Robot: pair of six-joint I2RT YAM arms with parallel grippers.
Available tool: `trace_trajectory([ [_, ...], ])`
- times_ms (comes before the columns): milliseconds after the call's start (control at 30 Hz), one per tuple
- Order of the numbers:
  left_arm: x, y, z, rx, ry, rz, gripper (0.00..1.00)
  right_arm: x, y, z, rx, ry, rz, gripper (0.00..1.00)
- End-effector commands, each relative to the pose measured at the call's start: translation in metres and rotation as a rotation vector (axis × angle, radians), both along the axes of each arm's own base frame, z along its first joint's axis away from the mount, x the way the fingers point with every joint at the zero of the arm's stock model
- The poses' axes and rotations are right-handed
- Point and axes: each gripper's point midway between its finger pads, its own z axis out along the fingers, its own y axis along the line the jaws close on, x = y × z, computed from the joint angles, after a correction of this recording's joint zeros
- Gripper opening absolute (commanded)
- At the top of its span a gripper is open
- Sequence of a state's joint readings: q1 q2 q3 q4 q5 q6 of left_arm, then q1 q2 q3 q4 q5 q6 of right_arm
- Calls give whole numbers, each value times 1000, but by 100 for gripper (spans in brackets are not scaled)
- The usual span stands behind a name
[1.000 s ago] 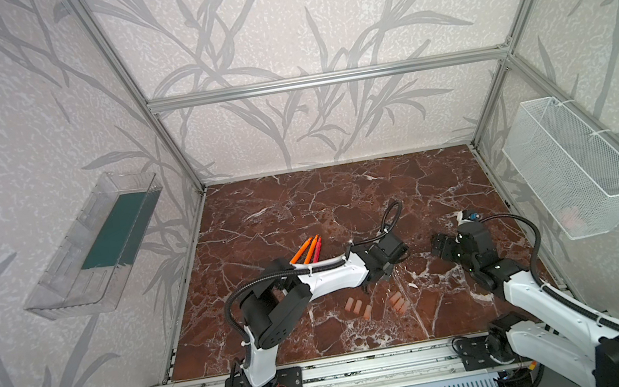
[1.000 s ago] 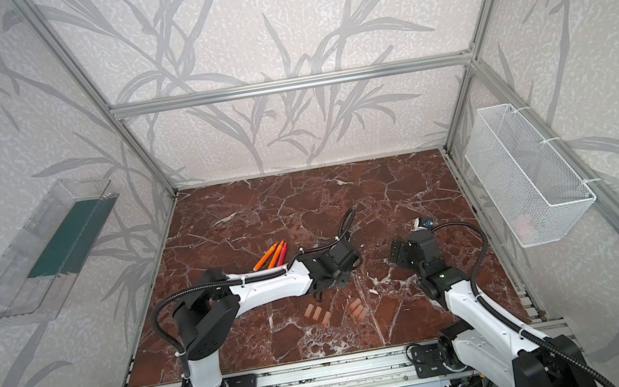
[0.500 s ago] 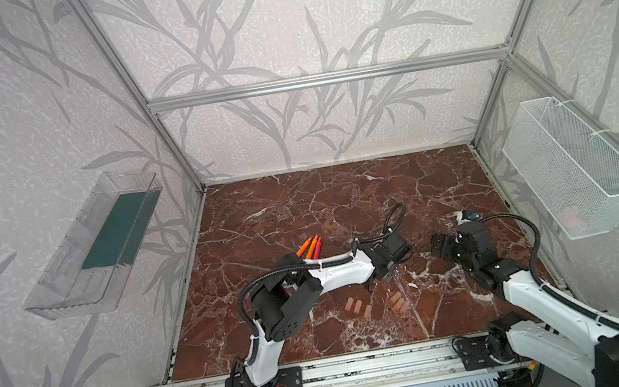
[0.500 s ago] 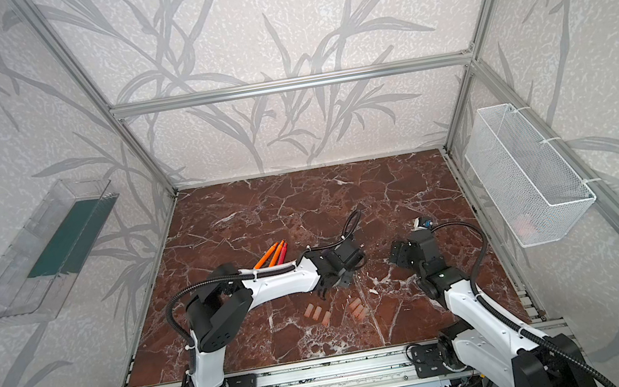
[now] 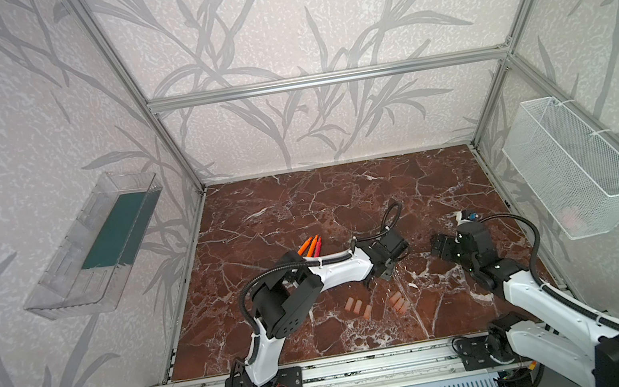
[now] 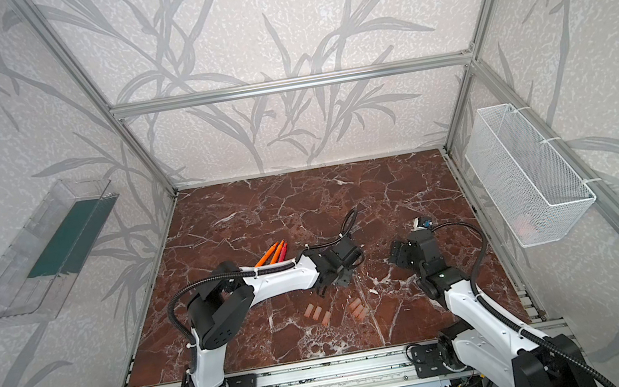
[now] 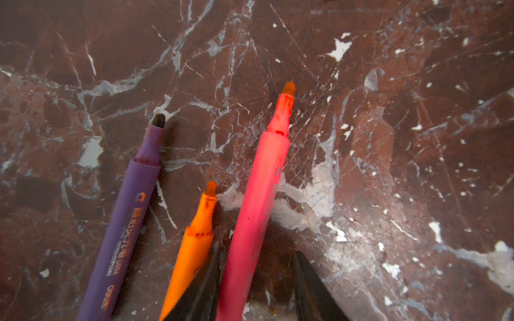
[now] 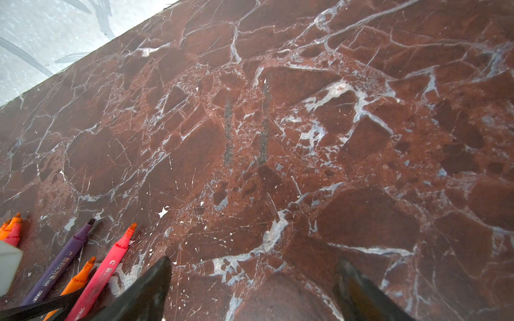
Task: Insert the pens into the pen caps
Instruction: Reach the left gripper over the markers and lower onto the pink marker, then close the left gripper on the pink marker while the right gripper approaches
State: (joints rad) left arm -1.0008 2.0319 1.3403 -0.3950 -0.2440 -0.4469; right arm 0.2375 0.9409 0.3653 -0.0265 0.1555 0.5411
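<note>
A clear plastic tray [image 5: 65,283] hangs on the left wall. On the red-brown, white-veined marble table [image 5: 300,200], the tapered tips of three uncapped pens [image 5: 310,246], two orange and one red, poke out from behind the left arm in both top views. They slant toward the back wall and a little rightward, and their lower ends are hidden.

Nearer the front edge lie six caps [image 5: 367,311], stubby translucent pinkish cylinders on their sides: a pair, a single, then a close-packed trio. Just behind them the left gripper [image 7: 256,251] reaches down over three more pens, which lie flat and fanned out with their tips pointing away from it.

- The matte purple pen [image 7: 122,219] carries printed lettering and has a dark tip.
- The orange pen [image 7: 192,250] lies partly under one black finger [image 7: 200,289].
- The smudged pink pen [image 7: 258,194] runs lengthwise between the jaws. They straddle it, one finger close against it and a gap at the other.

Well apart to the right, the right gripper [image 8: 253,259] hovers over the marble with its jaws spread wide. A white wire basket [image 5: 574,177] hangs on the right wall.
</note>
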Motion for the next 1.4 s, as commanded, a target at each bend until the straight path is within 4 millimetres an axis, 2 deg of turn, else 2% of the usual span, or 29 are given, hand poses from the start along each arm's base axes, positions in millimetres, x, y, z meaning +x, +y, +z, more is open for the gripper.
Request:
trace_trajectory([
  [0,-8,12,-22,45,59,17,39,6,1,15,2,-44,6,90],
  [233,-9,18,-29,51,59,27,30,2,6,14,17,-24,32,90],
  [333,-13,15,-30,18,67,15,24,-10,18,12,87,7,78,89],
  [433,-17,5,-26,-45,74,-9,18,-14,39,24,226,-46,140,89],
  [533,-22,-4,-15,-101,81,-34,14,-20,65,37,368,-72,188,89],
  [667,-26,-8,5,-156,57,-53,13,-28,93,52,421,-100,249,89],
  [867,-45,-23,43,-313,43,-131,13,-29,118,51,602,-117,256,89],
  [1100,-69,-34,72,-398,18,-198,13,-29,130,47,645,-92,271,82],
  [1233,-77,-42,81,-420,6,-224,13,-32,134,45,656,-93,268,78],
  [1367,-83,-48,86,-433,4,-244,13,-35,135,42,657,-91,256,68],
])
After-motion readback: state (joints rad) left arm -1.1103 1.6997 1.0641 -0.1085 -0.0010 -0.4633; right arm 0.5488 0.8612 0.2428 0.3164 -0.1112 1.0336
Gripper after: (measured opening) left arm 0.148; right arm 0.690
